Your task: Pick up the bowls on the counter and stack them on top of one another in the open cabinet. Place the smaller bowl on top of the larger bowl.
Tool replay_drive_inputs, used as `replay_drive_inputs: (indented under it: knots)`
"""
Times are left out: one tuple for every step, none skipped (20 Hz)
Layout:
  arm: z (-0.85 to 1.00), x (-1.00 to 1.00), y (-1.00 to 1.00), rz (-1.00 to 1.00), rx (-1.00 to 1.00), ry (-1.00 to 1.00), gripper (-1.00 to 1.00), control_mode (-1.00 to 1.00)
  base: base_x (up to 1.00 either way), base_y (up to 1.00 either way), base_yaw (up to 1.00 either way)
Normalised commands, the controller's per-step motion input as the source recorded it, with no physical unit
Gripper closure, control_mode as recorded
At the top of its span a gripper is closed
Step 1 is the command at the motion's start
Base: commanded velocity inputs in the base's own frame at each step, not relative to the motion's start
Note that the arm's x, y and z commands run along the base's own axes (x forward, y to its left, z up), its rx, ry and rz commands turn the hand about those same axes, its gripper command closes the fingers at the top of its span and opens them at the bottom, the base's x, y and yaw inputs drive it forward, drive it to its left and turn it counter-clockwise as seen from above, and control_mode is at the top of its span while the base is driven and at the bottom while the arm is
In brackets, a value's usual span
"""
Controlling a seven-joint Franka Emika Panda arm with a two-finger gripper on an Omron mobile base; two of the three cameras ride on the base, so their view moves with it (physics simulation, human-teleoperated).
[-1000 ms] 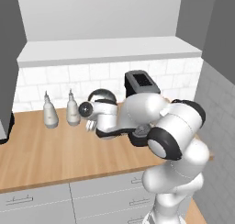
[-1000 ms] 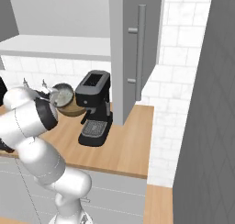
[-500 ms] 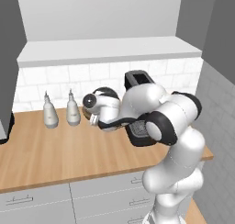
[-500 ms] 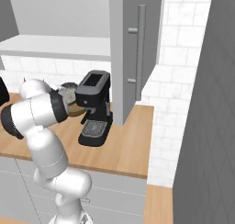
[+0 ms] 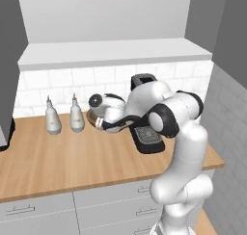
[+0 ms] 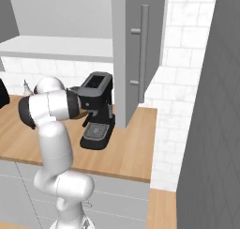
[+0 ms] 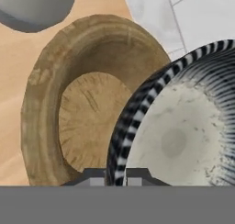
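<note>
Along the back edge of the counter [image 5: 43,162] the gripper [image 7: 114,176] clamps the smaller bowl's [image 7: 183,136] rim just beside the larger bowl [image 7: 73,113], so neither yet sits in the open cabinet [image 5: 111,53] and stacking remains.

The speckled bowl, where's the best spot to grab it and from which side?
Grip the speckled bowl by its striped rim, one finger inside and one outside, probably on the edge facing the wooden bowl. The gripper already straddles that rim there; the thin wall suits a pinch.
</note>
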Motion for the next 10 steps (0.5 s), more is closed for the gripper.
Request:
replay_drive_inputs:
  knots:
    - [-0.24,0.41,0.00,0.03,0.00,0.08,-1.00,-1.00,0.00,0.00,0.00]
    - [-0.09,0.41,0.00,0.00,0.00,0.05,-1.00,-1.00,0.00,0.00,0.00]
    - [0.00,0.36,0.00,0.00,0.00,0.00,-1.00,-1.00,0.00,0.00,0.00]
    - [0.00,0.29,0.00,0.00,0.00,0.00,-1.00,-1.00,0.00,0.00,0.00]
    - [0.00,0.17,0.00,0.00,0.00,0.00,-1.00,-1.00,0.00,0.00,0.00]
    - [0.09,0.11,0.00,0.00,0.00,0.00,-1.00,-1.00,0.00,0.00,0.00]
    - [0.34,0.00,0.00,0.00,0.00,-0.12,-1.00,-1.00,0.00,0.00,0.00]
    - [0.39,0.00,0.00,0.00,0.00,-0.15,-1.00,-1.00,0.00,0.00,0.00]
    - [0.34,-0.14,0.21,0.00,0.00,-0.13,-1.00,-1.00,0.00,0.00,0.00]
    - [0.16,-0.60,0.40,0.00,0.00,-0.08,-1.00,-1.00,0.00,0.00,0.00]
